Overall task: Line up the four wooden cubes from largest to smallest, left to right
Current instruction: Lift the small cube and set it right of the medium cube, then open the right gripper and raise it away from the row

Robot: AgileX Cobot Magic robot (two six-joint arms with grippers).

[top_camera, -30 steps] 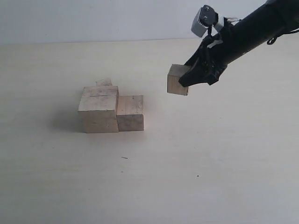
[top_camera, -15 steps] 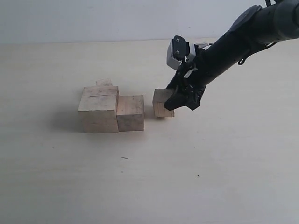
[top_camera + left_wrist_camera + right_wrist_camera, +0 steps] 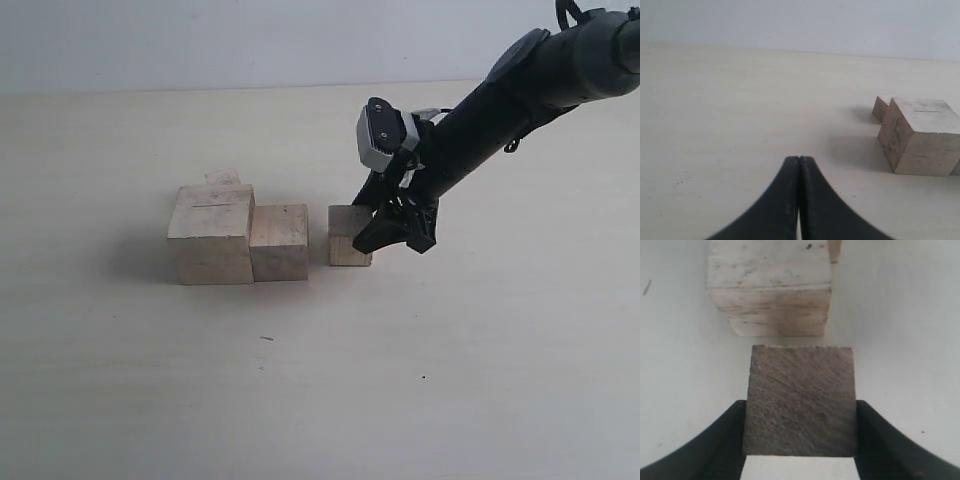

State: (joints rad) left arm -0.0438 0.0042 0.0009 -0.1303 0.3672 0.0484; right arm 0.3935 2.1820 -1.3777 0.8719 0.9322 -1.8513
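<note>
Right claw (image 3: 383, 232) clamps third-largest block (image 3: 347, 236) low at tabletop (image 3: 320, 380), just right of medium block (image 3: 279, 243), narrow gap between. Largest block (image 3: 211, 235) heads row at left, touching medium block. Smallest block (image 3: 222, 177) sits behind largest block, out of line. Left claw (image 3: 799, 200) pinched shut, empty. Best handling: slide held block left until faces meet, near edges flush, then release and lift straight up. Wide bare tabletop to right and near side; row's right end free for last block.

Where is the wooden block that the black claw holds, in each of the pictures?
Exterior view: held block near the middle, right of the second-biggest block.
Left wrist view: not in it.
Right wrist view: held block fills the centre foreground.
Shared landmark: the second-biggest block, in exterior and right wrist views.
</note>
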